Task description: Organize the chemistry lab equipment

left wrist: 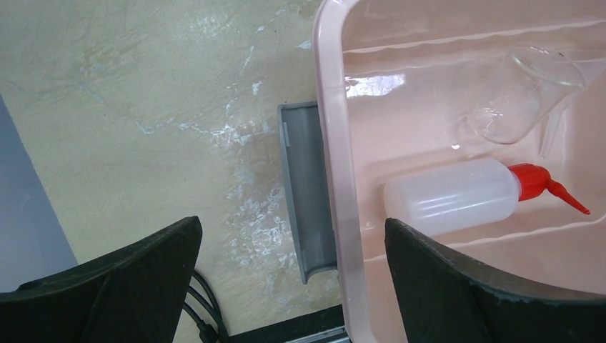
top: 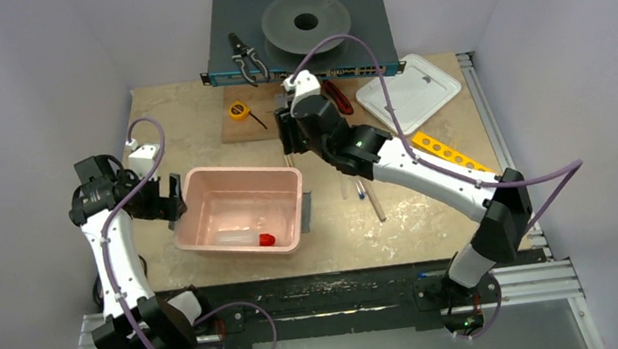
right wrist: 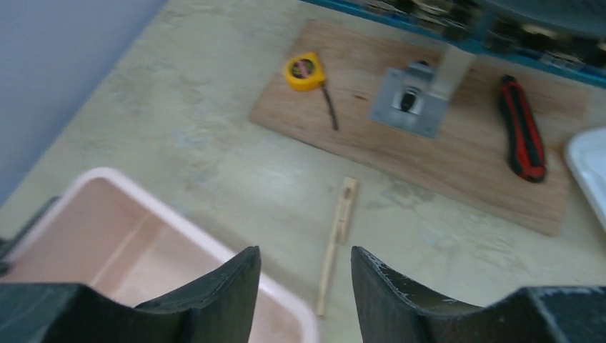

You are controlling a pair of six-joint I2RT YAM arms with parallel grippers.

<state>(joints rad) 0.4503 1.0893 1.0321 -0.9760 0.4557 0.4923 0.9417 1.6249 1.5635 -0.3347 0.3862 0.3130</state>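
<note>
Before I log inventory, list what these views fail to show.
Left wrist: grey piece runs under the pink bin, extent hidden.
Right wrist: white tray cut off by the right edge.
Top external: thin tubes too small to count.

Pale grey walls [top: 12, 68], beige marbled table [top: 182, 132]

Left end effector [left wrist: 293, 219] partly off-frame below.

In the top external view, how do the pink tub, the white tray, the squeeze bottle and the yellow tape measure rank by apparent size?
1. pink tub
2. white tray
3. squeeze bottle
4. yellow tape measure
The translucent bottle is faint, but clearly longer than the tape measure.
</note>
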